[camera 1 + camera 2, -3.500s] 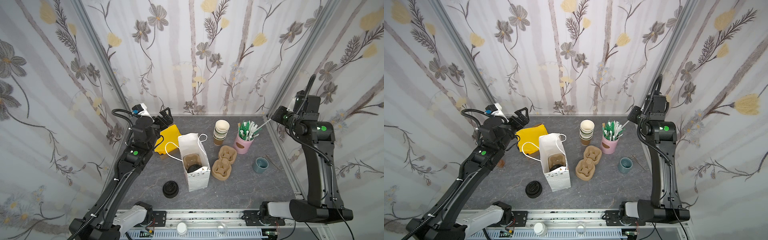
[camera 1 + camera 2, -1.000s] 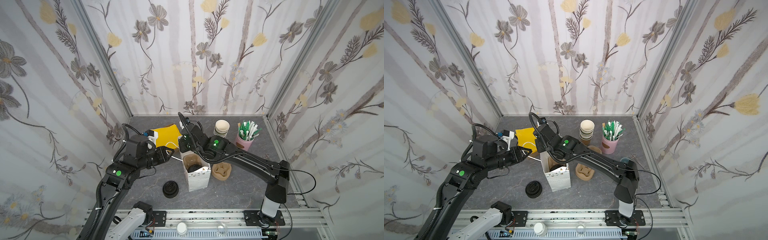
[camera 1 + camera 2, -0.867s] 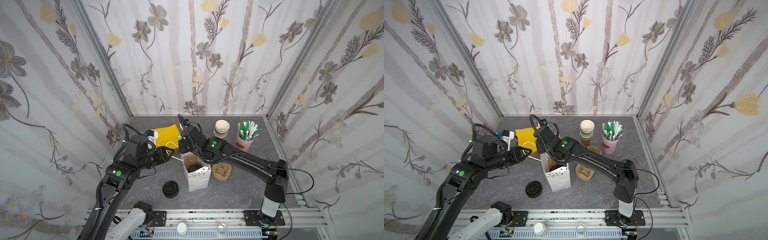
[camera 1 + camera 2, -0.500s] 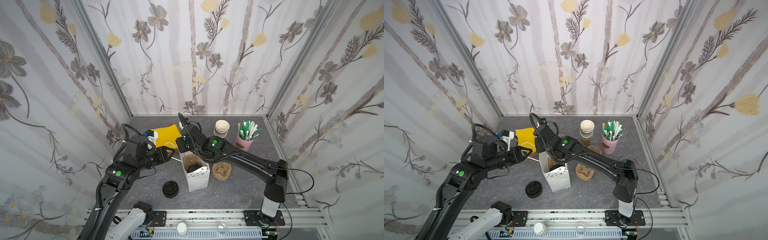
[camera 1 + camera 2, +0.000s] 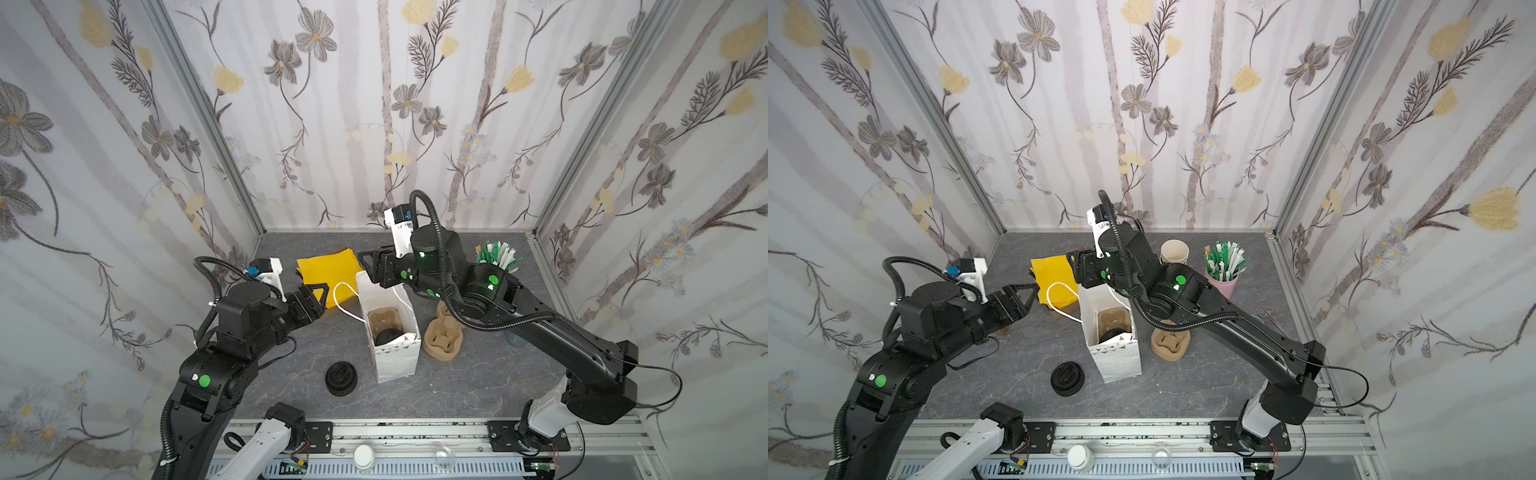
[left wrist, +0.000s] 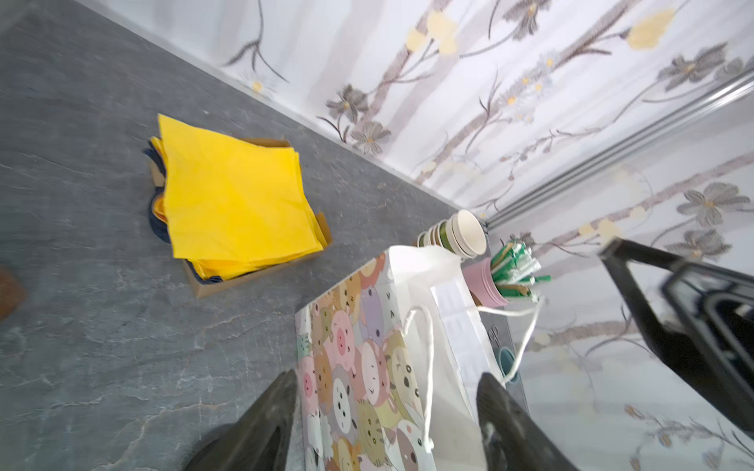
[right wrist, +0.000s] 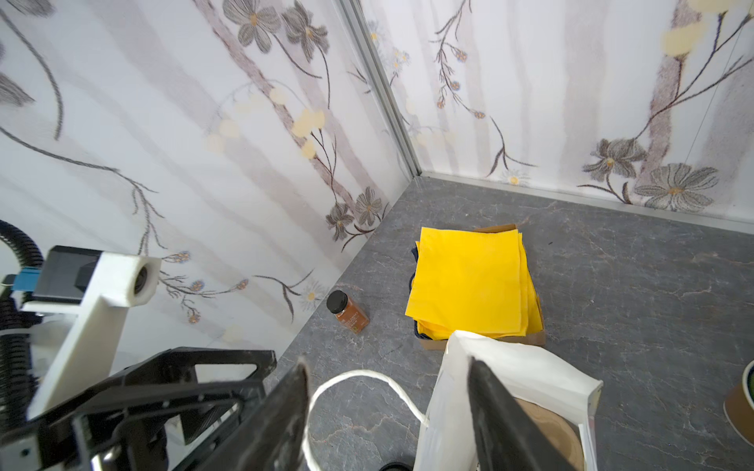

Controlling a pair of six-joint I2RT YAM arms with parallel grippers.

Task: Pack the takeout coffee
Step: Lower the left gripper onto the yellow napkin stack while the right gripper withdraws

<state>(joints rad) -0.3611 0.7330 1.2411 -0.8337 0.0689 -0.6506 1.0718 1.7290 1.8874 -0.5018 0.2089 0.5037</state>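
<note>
The takeout coffee (image 5: 388, 336) stands inside the white paper bag (image 5: 395, 365) in a brown carrier; only its black lid (image 5: 1112, 334) shows in both top views. My left gripper (image 5: 319, 291) hangs open just left of the bag, near its white rope handle (image 5: 345, 299). In the left wrist view the open left gripper (image 6: 387, 395) frames the bag's cartoon-printed side (image 6: 355, 367) without touching it. My right gripper (image 5: 368, 266) is open over the bag's back rim. In the right wrist view the right gripper (image 7: 387, 383) straddles the bag's rim (image 7: 510, 367) and the rope handle (image 7: 359, 377).
Yellow napkins (image 5: 328, 270) lie in a low box behind the bag. A stack of black lids (image 5: 340, 378) sits at front left, empty brown carriers (image 5: 442, 338) to the right. Lidless cups (image 5: 1174, 251), a pink cup of sachets (image 5: 1223, 270) and a spice bottle (image 7: 347, 312) stand near the walls.
Both grippers have opened over the last second; the right one was shut at the bag's top before. Both arms have clearly moved and the bag stands as it did.
</note>
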